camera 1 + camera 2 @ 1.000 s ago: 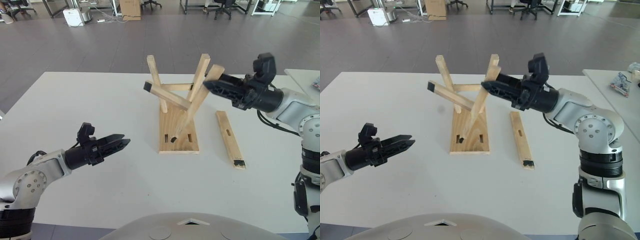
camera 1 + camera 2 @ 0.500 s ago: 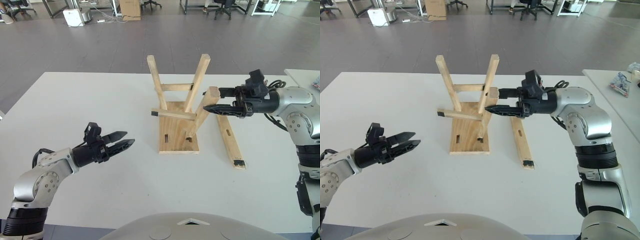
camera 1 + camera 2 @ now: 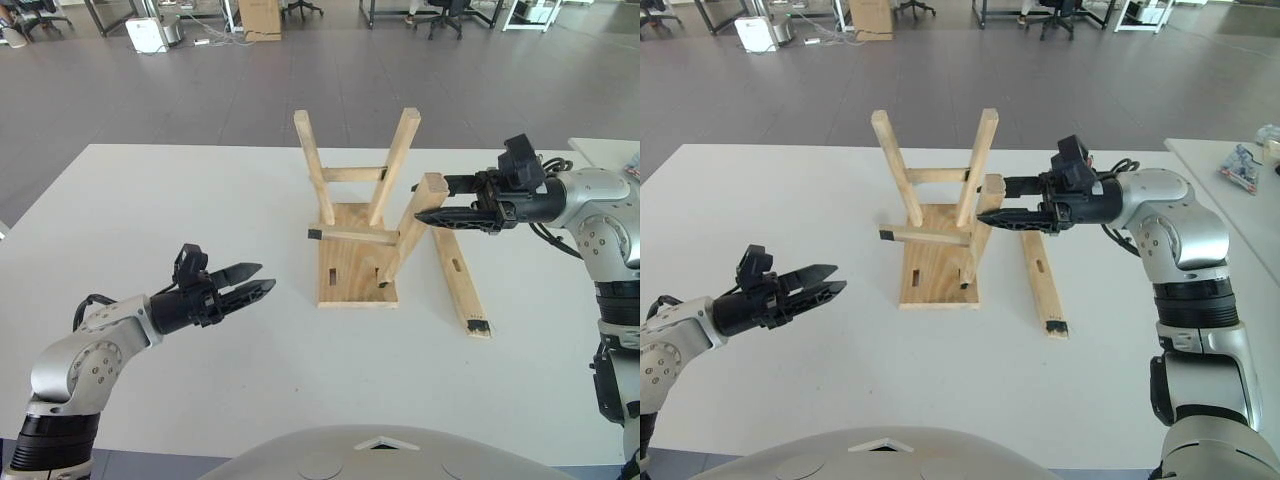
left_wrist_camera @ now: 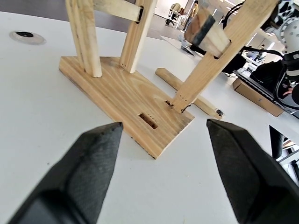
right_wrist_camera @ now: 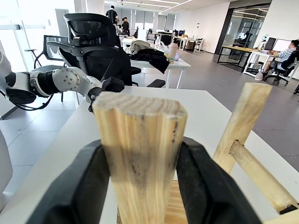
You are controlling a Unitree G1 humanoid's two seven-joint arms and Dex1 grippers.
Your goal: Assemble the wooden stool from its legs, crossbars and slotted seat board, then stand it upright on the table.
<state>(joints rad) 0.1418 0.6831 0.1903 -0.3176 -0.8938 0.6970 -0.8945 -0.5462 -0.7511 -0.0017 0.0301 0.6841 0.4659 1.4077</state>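
Head view: seat board (image 3: 350,285) lies flat mid-table (image 3: 180,200), two legs (image 3: 313,165) standing at its far end with a crossbar (image 3: 352,174) between them. The right gripper (image 3: 425,200) pinches the top of a third leg (image 3: 405,240), tilted, foot on the board. The left gripper (image 3: 258,280) hovers left of the board, fingers apart. A loose leg (image 3: 460,280) lies just right of the board.

Left wrist view: spread fingers (image 4: 88,168) frame the board.

Right wrist view: both fingers (image 5: 88,186) press the leg's end.

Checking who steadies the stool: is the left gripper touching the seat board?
No, the left gripper hovers open above the table, clear of the seat board; the right gripper grips a leg.
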